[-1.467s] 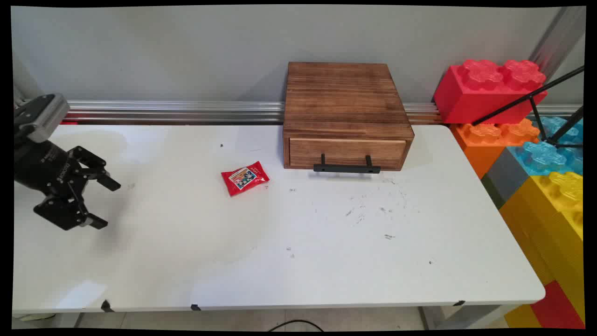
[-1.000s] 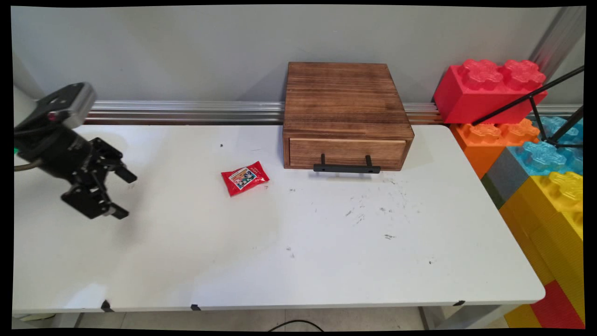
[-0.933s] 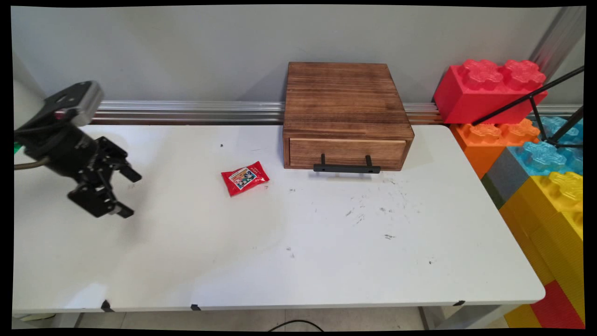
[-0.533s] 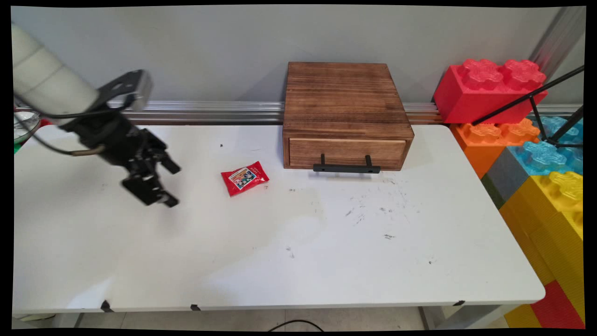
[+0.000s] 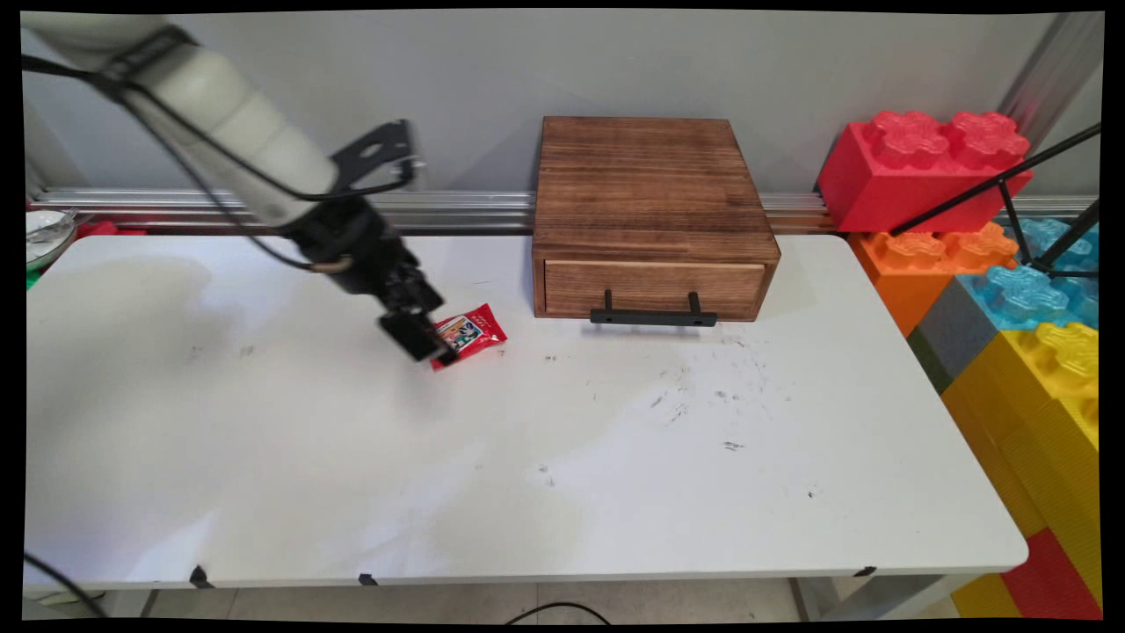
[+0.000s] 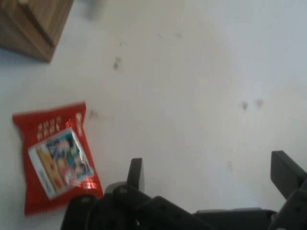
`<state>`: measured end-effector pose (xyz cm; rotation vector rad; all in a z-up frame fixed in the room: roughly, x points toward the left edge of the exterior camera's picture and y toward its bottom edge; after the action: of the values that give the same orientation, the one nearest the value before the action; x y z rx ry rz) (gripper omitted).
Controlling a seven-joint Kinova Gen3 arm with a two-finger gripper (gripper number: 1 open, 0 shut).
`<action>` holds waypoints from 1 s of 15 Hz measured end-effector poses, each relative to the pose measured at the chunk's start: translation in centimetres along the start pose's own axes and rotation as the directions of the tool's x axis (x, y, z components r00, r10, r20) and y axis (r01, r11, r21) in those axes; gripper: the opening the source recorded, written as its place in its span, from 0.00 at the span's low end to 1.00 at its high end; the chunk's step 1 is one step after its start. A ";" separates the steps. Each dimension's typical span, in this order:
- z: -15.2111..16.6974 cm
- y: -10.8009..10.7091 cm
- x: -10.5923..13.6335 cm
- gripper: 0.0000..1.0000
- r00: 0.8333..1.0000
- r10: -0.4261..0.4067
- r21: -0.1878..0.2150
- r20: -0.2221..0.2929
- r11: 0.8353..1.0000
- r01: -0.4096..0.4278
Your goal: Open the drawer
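Observation:
A red snack packet (image 5: 479, 327) with a picture label lies flat on the white table (image 5: 615, 492), just left of a wooden drawer box (image 5: 655, 220). The box's drawer is closed, with a black handle (image 5: 653, 317) on its front. My gripper (image 5: 432, 341) hangs low over the packet's left end and hides part of it in the main view. In the hand view the gripper (image 6: 211, 175) is open, with bare table between its fingers (image 6: 135, 173). There the packet (image 6: 55, 158) lies to the left, outside the left finger, and the box's corner (image 6: 33, 24) shows at top left.
Large toy bricks are stacked past the table's right end: red (image 5: 923, 167), orange (image 5: 932, 255), blue (image 5: 1028, 286) and yellow (image 5: 1055, 396). A black tripod leg (image 5: 993, 186) crosses them. An aluminium rail (image 5: 264, 211) runs along the wall. A bowl (image 5: 39, 233) sits at the far left.
The gripper has swept from the table's left side rightward to the red packet, staying open. The packet and the box have not moved.

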<state>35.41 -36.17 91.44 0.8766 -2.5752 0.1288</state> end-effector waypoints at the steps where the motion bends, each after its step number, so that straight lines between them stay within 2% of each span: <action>1: 0.8 -0.1 1.1 1.00 1.000 -0.003 0.004 -0.007 1.000 0.003; 6: 4.6 -0.8 7.0 1.00 0.999 0.014 0.035 -0.051 0.999 -0.012; 9: 5.9 -1.2 9.1 1.00 0.997 0.044 0.050 -0.069 0.998 -0.041; 15: 9.3 -1.5 14.2 1.00 0.981 0.168 0.083 -0.102 0.984 -0.160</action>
<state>22.82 -47.35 88.81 0.6624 -2.5517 0.3135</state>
